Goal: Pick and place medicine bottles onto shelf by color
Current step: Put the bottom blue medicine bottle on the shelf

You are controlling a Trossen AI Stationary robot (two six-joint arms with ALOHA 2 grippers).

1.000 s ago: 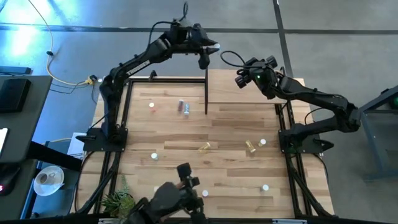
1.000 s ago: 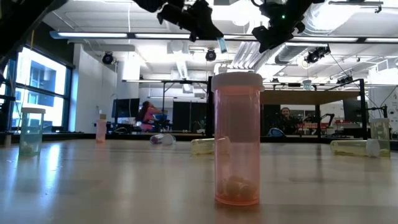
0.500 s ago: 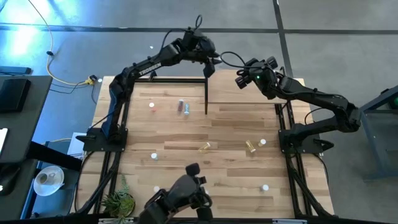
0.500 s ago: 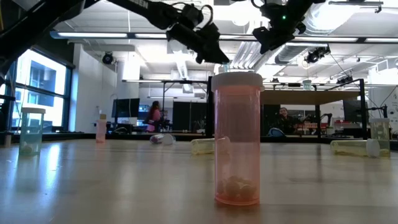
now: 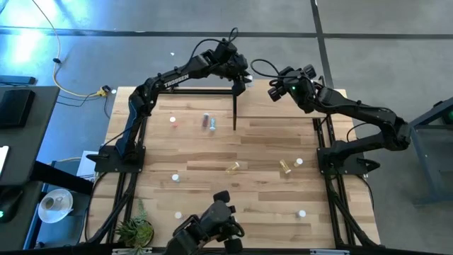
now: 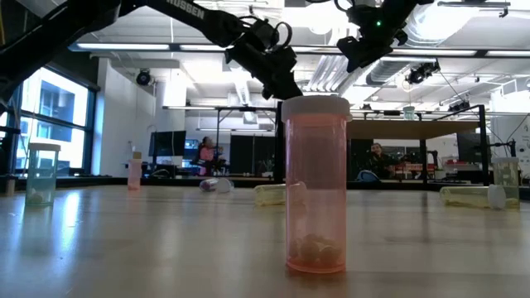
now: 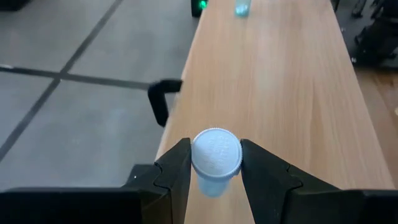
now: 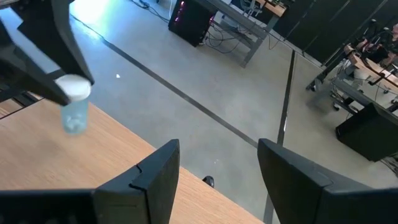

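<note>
Nearest to us in the low view stands a red medicine bottle (image 6: pixel 315 184), upright on the plank tabletop (image 6: pixel 166 240) with its white cap on and small pills at its bottom. Farther back we see a green bottle (image 6: pixel 41 173) standing at the left, a yellow bottle (image 6: pixel 270 194) lying on its side, and another yellow one (image 6: pixel 472 195) lying at the right.

From above we find more bottles scattered across the table, among them a blue one (image 5: pixel 211 122) lying beside a black upright (image 5: pixel 234 106).

At the far edge, the left gripper (image 7: pixel 216 167) has its fingers closed on a pale blue bottle (image 7: pixel 215 160), gripping it by the white cap; in the left wrist view it hangs over the near end of the pale-wood shelf (image 7: pixel 273 81). A small blue bottle (image 7: pixel 241 7) stands at the shelf's far end.

The right gripper (image 8: pixel 217 165) hovers near that shelf edge, its jaws spread wide with nothing between them.
</note>
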